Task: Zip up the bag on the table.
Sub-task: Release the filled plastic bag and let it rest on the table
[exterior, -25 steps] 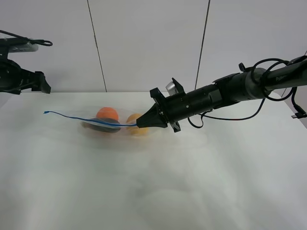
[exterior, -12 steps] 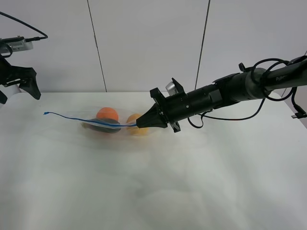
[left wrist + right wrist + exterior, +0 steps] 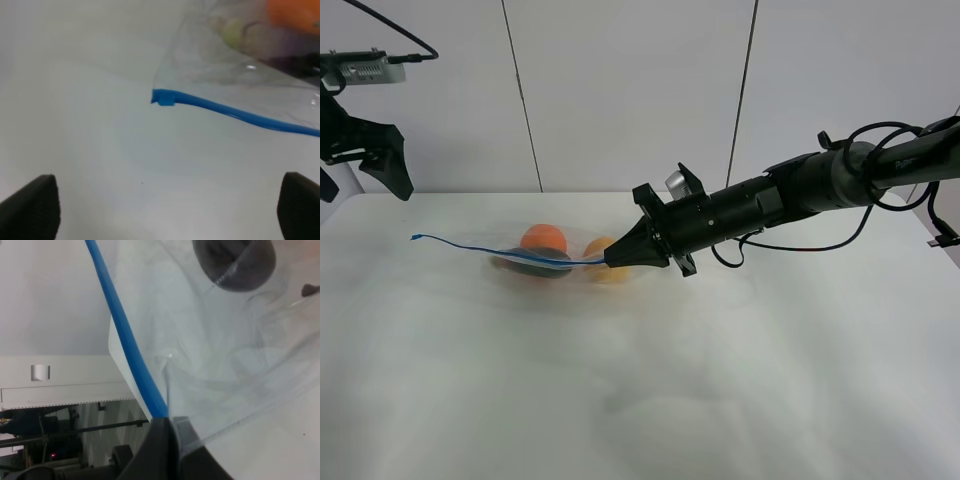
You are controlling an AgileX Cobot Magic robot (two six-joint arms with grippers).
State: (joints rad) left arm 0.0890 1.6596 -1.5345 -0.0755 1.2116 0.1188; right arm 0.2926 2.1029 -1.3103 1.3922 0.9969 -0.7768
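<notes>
The clear bag (image 3: 552, 256) lies on the white table (image 3: 640, 400), with an orange (image 3: 544, 238), a yellow pear (image 3: 604, 248) and a dark eggplant (image 3: 530, 265) showing through it. Its blue zip strip (image 3: 490, 247) runs in a loose curve toward the left. My right gripper (image 3: 613, 262) is shut on the strip's right end; the right wrist view shows the strip (image 3: 125, 335) running into the closed fingertips (image 3: 170, 440). My left gripper (image 3: 363, 185) hangs open at the far left, above and beyond the strip's free end (image 3: 162, 96), with its fingertips (image 3: 30, 207) wide apart.
A panelled white wall (image 3: 620, 90) rises behind the table's far edge. The right arm (image 3: 800, 195) slants down from the right over the table. Bare tabletop (image 3: 125, 170) lies between the left gripper and the strip's end.
The left gripper has swung upward at the far left, its fingers now pointing down toward the table. The right gripper and the bag have not moved.
</notes>
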